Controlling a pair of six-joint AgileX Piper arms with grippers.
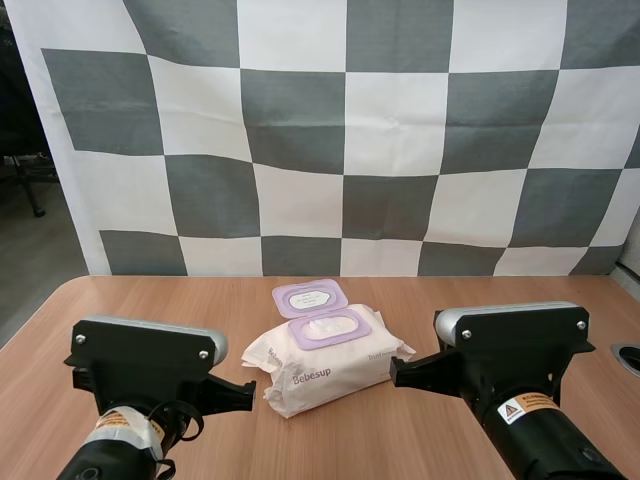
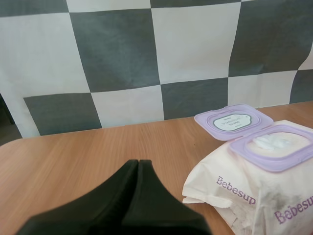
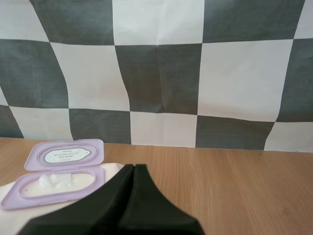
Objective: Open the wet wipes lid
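Lid (image 1: pixel 310 297) of pack (image 1: pixel 325 365) lies fully open; wipe (image 2: pixel 268 142) seemingly exposed. Left gripper (image 2: pixel 138 162) and right gripper (image 3: pixel 134 167) closed, empty, flanking pack.

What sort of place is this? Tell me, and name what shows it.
Probably a robot test bench: a wooden table, with a left claw and a right claw, both shut, flanking one pack of wet wipes with its lid flipped open.
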